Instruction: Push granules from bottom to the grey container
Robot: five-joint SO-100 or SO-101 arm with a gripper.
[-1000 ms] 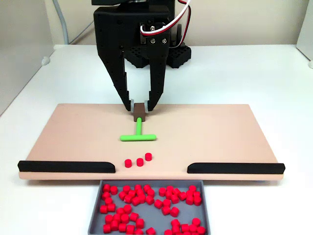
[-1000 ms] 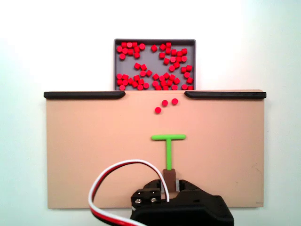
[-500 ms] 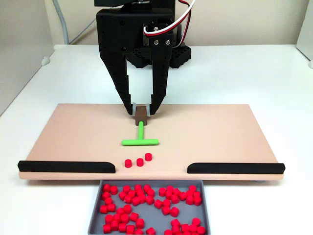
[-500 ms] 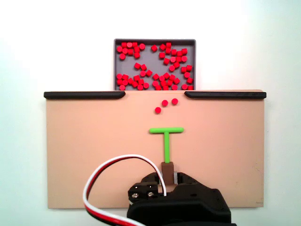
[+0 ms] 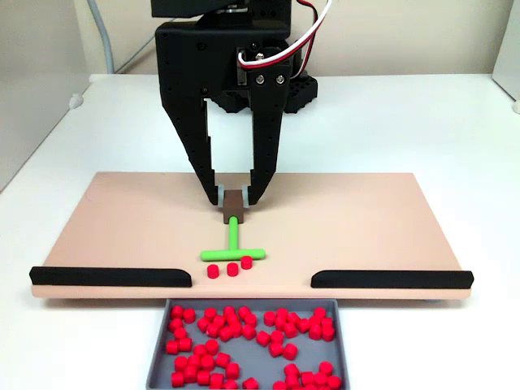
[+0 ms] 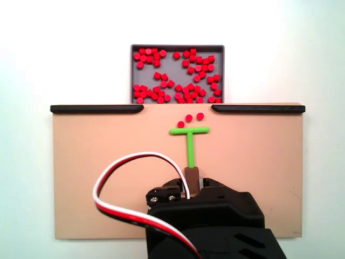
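Note:
My black gripper (image 5: 234, 198) (image 6: 192, 181) is shut on the brown handle block of the green T-shaped tool (image 5: 232, 247) (image 6: 189, 141). The tool's crossbar lies right behind three loose red granules (image 5: 230, 266) (image 6: 190, 118) on the tan board (image 5: 366, 219) (image 6: 97, 172), touching or nearly touching them. The granules sit in the gap between two black strips. Past the gap lies the grey container (image 5: 158, 345) (image 6: 177, 48), holding several red granules.
Two black strips (image 5: 110, 276) (image 5: 392, 279) line the board's edge on either side of the gap. The arm's base (image 5: 268, 89) stands behind the board on the white table (image 5: 422, 122). A red and white cable (image 6: 124, 205) loops over the arm.
The gripper has pushed the green tool toward the grey container, so its crossbar has closed the gap to the three loose granules. The granules have stayed put.

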